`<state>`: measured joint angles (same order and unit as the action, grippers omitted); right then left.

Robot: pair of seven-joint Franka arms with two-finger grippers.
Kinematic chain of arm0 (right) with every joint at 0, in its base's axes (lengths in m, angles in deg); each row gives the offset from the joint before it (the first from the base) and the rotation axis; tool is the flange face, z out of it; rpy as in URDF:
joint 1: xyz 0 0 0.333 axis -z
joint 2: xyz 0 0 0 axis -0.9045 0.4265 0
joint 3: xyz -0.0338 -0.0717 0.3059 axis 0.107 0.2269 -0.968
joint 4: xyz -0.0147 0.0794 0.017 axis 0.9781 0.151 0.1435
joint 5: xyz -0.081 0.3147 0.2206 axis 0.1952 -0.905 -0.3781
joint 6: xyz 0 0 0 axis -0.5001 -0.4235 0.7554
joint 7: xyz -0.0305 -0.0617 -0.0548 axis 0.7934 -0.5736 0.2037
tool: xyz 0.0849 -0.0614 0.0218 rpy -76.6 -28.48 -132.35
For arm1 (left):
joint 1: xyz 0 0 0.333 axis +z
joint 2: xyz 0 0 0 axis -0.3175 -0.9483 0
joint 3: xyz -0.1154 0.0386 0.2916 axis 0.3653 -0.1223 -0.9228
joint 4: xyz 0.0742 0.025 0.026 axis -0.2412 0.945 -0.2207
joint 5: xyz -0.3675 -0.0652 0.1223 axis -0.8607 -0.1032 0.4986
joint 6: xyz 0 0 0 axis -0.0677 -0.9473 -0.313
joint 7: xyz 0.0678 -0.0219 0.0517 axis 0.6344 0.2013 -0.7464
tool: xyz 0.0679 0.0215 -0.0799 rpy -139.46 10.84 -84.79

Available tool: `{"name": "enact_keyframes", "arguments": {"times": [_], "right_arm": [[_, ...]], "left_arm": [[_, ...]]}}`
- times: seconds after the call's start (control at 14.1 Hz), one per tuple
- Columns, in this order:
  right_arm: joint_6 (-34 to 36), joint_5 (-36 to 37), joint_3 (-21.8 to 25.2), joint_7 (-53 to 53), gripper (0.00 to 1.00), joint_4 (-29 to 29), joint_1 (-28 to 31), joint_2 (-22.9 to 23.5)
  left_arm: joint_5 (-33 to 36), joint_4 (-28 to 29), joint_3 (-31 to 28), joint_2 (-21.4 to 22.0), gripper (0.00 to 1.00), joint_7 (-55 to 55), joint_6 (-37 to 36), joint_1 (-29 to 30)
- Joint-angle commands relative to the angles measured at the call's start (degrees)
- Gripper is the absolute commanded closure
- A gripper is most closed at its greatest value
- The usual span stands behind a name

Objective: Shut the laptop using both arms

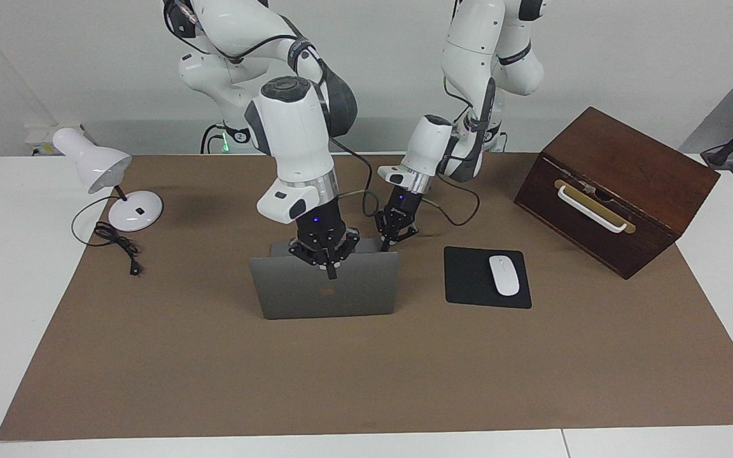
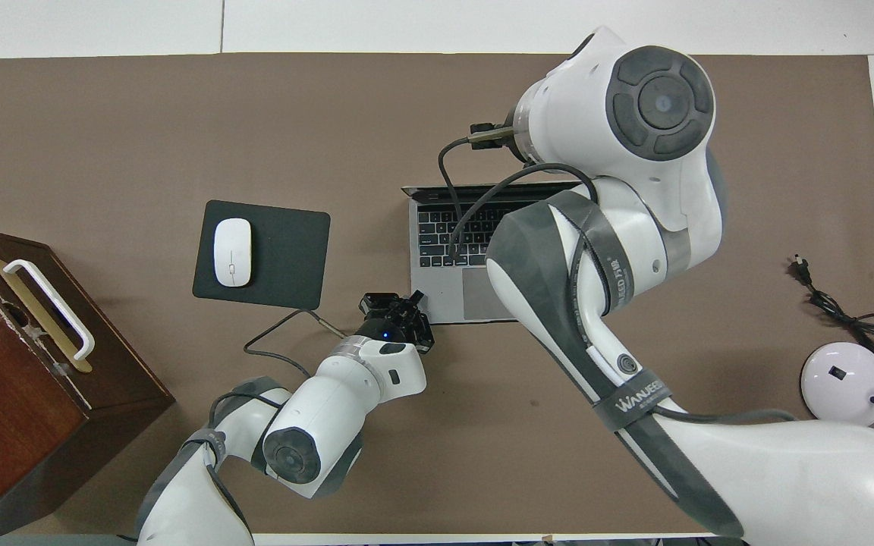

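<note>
The silver-grey laptop [image 1: 325, 292] stands open in the middle of the brown mat, lid upright with its logo side away from the robots. Its keyboard [image 2: 444, 227] shows in the overhead view. My right gripper [image 1: 327, 253] is at the lid's top edge, fingers closed, with the fingertips [image 1: 331, 273] hanging over the lid's outer face. In the overhead view the right arm hides most of that gripper and much of the laptop. My left gripper [image 1: 395, 232] [image 2: 399, 312] is low at the corner of the laptop's base nearest the robots, toward the left arm's end.
A black mouse pad [image 1: 465, 280] [image 2: 285, 250] with a white mouse [image 1: 504, 275] [image 2: 232, 252] lies beside the laptop toward the left arm's end. A dark wooden box [image 1: 621, 184] [image 2: 20, 356] stands past it. A white desk lamp [image 1: 109, 168] and its cord sit at the right arm's end.
</note>
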<state>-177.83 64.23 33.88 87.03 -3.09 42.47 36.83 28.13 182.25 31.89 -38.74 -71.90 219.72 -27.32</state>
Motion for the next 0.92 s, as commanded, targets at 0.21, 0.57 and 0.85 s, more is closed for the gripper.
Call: {"name": "enact_keyframes", "arguments": {"times": [0.21,0.57,0.85], "right_arm": [[2.13,-1.60,-0.58,-3.34,1.00,-0.17,1.72,-0.24],[4.94,-2.04,-0.58,-4.83,1.00,-0.17,2.42,-0.42],[7.66,-4.76,-0.58,-6.15,1.00,-0.34,3.56,-0.77]], "left_arm": [[-0.91,-0.99,-0.89,-1.49,1.00,0.58,0.89,-1.72],[-0.73,-0.81,-1.07,-1.93,1.00,1.10,0.98,-1.72],[-0.73,-0.55,-1.07,-2.63,1.00,1.19,0.98,-2.51]]}}
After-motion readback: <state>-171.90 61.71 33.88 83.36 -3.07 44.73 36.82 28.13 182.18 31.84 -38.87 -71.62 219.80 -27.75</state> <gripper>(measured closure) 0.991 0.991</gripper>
